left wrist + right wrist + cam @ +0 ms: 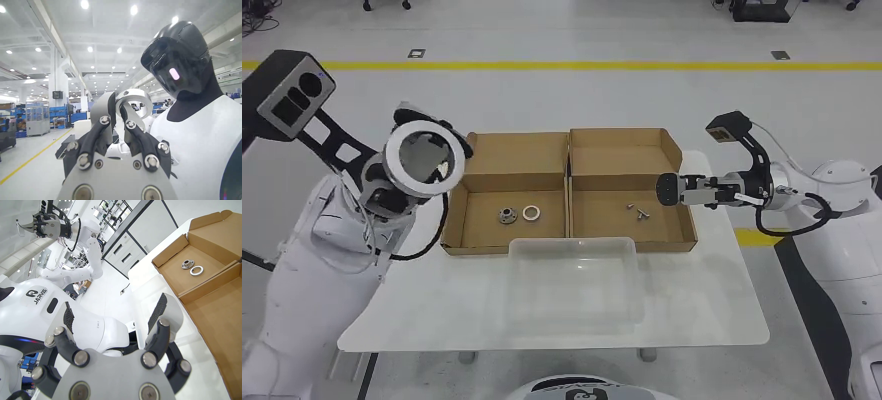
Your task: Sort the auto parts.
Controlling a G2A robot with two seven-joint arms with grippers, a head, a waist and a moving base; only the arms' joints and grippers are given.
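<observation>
Metal ring collar [140, 94] is off the surface, pinched in the left gripper [118, 106]. One finger sits inside the bore, the other is pressed on the outer wall, and a threaded hole in the collar's rim faces up in the left wrist view. That arm holds it raised high on the left side, past the outer edge of the left cardboard box [512, 150]. In the top view the collar [394, 165] sits close under the camera, face-on.

Sorted so far in the left cardboard box: a flanged hub [506, 214] and a flat ring [532, 212], just beside each other on the box floor. Can't tell if they touch. The right cardboard box [622, 150] butts against the left one and holds a couple of small bolts [639, 211] near its middle.

Right gripper [669, 190] has its fingers spread wide with nothing between them – it hangs at the outer wall of the right cardboard box, turned sideways toward the box interior.

Clear plastic bin [572, 243] sits on the white surface [722, 300] just in front of both boxes, on the robot's side, roughly centred on the seam between them
</observation>
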